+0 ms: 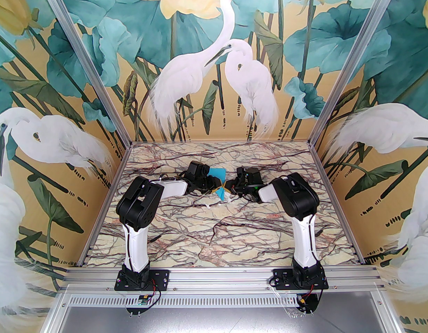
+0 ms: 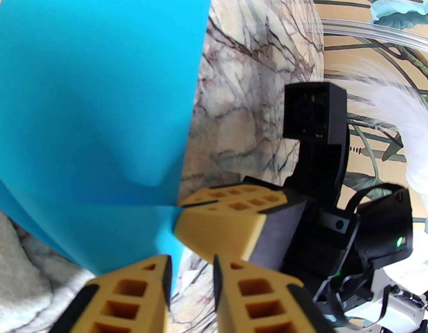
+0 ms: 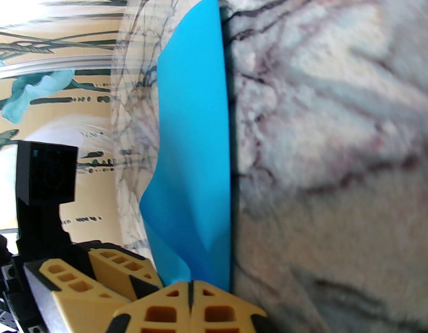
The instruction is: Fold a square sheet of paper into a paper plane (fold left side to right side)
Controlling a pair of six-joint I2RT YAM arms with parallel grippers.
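The square sheet of paper [image 1: 215, 176] is in the middle of the top picture, held up between the two grippers above the marble table [image 1: 214, 234]. It looks very light and thin, and it bends easily. In the right wrist picture it curls into a soft wave. I think it can crumple or rip if it is pulled hard. It can also slip out of a loose pinch. A corner or an edge looks like the best place to hold it.

The right gripper [image 3: 190, 286], at the bottom of its own picture, has its fingers pressed together on the paper's bottom tip. The left gripper [image 2: 192, 265], at the bottom of the left wrist picture, has its fingers a little apart. The table shows through the gap, just beside the paper's lower corner.

In the top picture you see both arms, but the paper is tiny. The wrist pictures show the pinch up close.
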